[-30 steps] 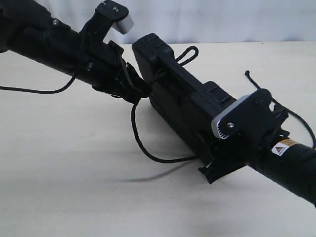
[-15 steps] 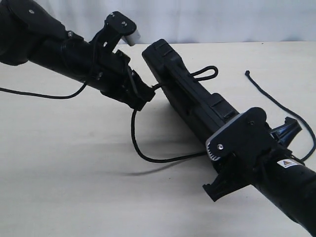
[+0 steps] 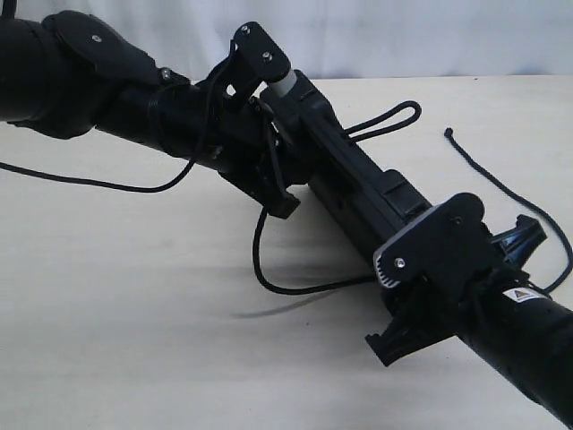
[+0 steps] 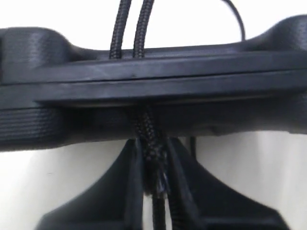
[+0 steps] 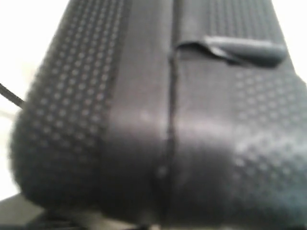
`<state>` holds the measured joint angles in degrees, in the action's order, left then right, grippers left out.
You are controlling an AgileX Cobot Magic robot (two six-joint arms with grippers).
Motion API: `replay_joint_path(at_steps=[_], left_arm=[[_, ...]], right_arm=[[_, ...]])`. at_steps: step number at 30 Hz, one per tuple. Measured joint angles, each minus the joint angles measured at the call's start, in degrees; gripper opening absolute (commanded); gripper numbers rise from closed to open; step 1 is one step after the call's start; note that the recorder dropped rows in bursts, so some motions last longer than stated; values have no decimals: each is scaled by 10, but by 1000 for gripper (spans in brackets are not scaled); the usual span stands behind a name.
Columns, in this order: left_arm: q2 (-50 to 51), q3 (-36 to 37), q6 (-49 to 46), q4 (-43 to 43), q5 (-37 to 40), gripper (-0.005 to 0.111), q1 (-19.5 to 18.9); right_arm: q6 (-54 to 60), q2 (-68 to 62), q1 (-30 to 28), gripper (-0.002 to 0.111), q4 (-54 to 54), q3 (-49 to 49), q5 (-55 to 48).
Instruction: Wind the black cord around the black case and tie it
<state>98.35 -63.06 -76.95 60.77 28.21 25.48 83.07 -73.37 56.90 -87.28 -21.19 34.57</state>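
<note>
The black case [image 3: 345,184] is held up off the table, slanting. My right gripper [image 3: 414,285] is clamped on its near end, and in the right wrist view the dotted case wall [image 5: 158,120] fills the picture and hides the jaws. My left gripper [image 3: 282,193] is pressed against the case's left side and is shut on the black cord [image 4: 151,153]. Two strands of cord run over the case edge [image 4: 153,86]. A cord loop [image 3: 390,120] sticks out on the far side. Slack cord [image 3: 269,273] hangs beneath, and the knotted end [image 3: 450,134] lies at the right.
The pale table [image 3: 134,313] spreads to the left and front. A white backdrop [image 3: 403,36] closes off the far edge. A thin robot cable [image 3: 81,179] droops from the left arm.
My left gripper has moved right with the cord, from beside the case to right against it. The case has tipped more upright, and the far loop has shifted right.
</note>
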Motion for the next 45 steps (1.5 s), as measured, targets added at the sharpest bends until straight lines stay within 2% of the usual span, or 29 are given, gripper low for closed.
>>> replay_joint_path(at_steps=[3, 5, 12, 20, 25, 28, 33, 36, 38, 40, 42, 43, 45], left_arm=[[0, 0, 0, 1, -13, 0, 0], [1, 0, -1, -1, -17, 0, 0], [3, 0, -2, -1, -23, 0, 0], [3, 0, -2, -1, -24, 0, 0], [3, 0, -2, -1, -24, 0, 0], [3, 0, -2, -1, -24, 0, 0], [3, 0, -2, -1, -20, 0, 0], [3, 0, -2, -1, -19, 0, 0], [3, 0, -2, -1, -19, 0, 0], [3, 0, -2, -1, -19, 0, 0], [3, 0, -2, -1, -19, 0, 0], [3, 0, -2, -1, -19, 0, 0], [3, 0, -2, 0, -12, 0, 0]], right_arm=[[0, -3, 0, 85, -59, -6, -38], [11, -5, 2, 90, -98, -13, -55], [48, 24, 5, 90, -127, -17, -106], [26, 167, 5, 89, -128, -19, -121], [-49, 253, 5, 79, -128, -31, -121], [-57, 275, -11, 79, -128, -69, -125], [53, 254, -41, 79, -128, -160, -136], [200, 216, -55, 79, -125, -213, -26], [302, 176, -75, 73, -124, -248, 109], [345, 132, -112, 61, -124, -279, 231], [363, 96, -153, 45, -124, -306, 305], [363, 85, -167, 29, -124, -311, 320], [363, 63, -196, 11, -128, -317, 325]])
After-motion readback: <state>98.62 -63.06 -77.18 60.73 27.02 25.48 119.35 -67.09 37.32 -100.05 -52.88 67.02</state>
